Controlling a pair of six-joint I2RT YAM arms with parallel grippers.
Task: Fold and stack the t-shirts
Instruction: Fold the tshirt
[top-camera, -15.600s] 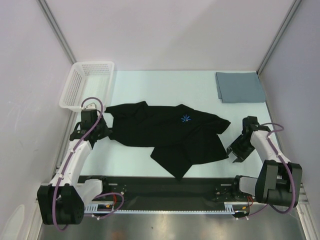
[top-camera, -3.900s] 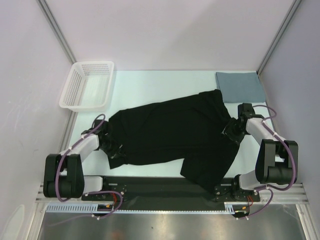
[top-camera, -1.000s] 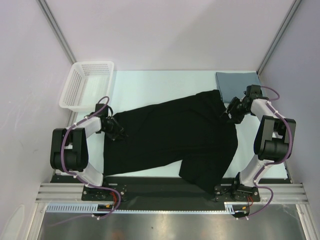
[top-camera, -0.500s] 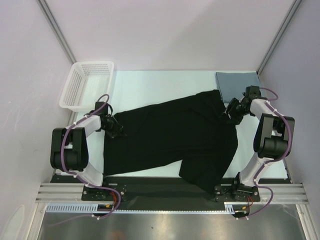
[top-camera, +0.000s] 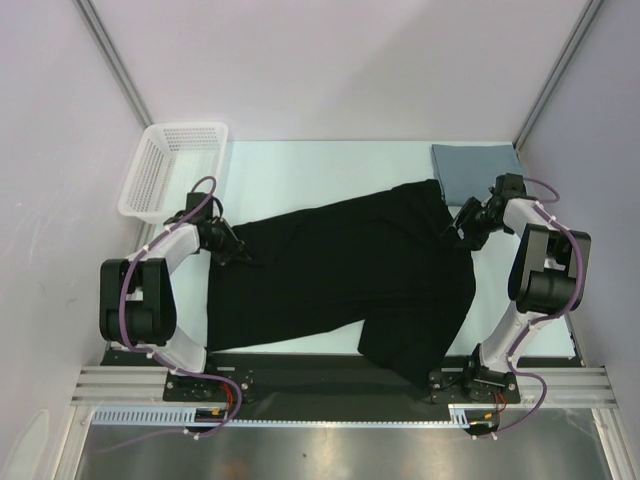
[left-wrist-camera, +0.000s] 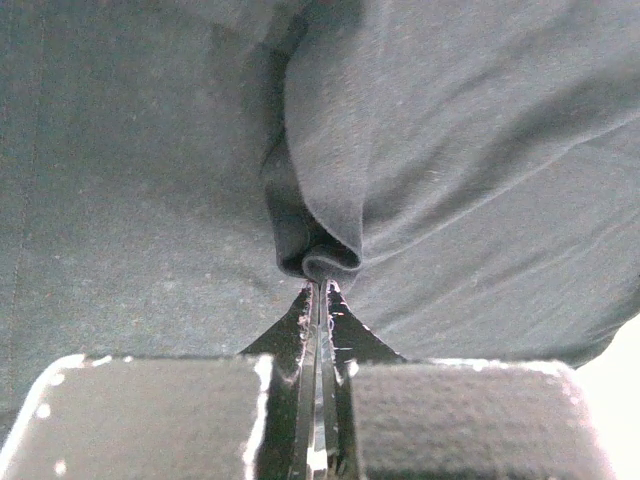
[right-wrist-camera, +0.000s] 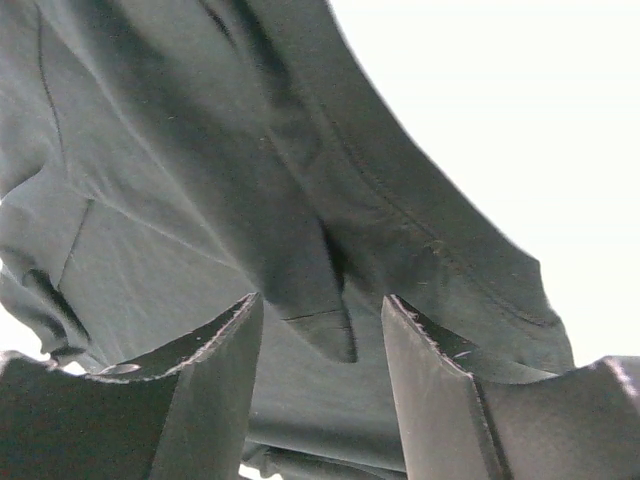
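Note:
The black t-shirt (top-camera: 340, 280) lies spread across the table, its starburst mark hidden. My left gripper (top-camera: 230, 246) is at its left edge. In the left wrist view it (left-wrist-camera: 320, 288) is shut on a bunched fold of the black cloth (left-wrist-camera: 330, 255). My right gripper (top-camera: 463, 226) is at the shirt's upper right corner. In the right wrist view its jaws (right-wrist-camera: 322, 312) stand open, with the black cloth (right-wrist-camera: 250, 200) lying under and between them, not pinched. The slate grey-blue t-shirt (top-camera: 480, 172) lies folded at the back right.
The white mesh basket (top-camera: 175, 168) stands at the back left, close behind my left arm. The shirt's lower right part hangs over the dark front rail (top-camera: 300, 372). Bare pale table (top-camera: 320, 170) lies behind the black shirt. Walls close in on both sides.
My left gripper has moved a little toward the middle of the table with the shirt's left edge in it. The right gripper has moved toward the back.

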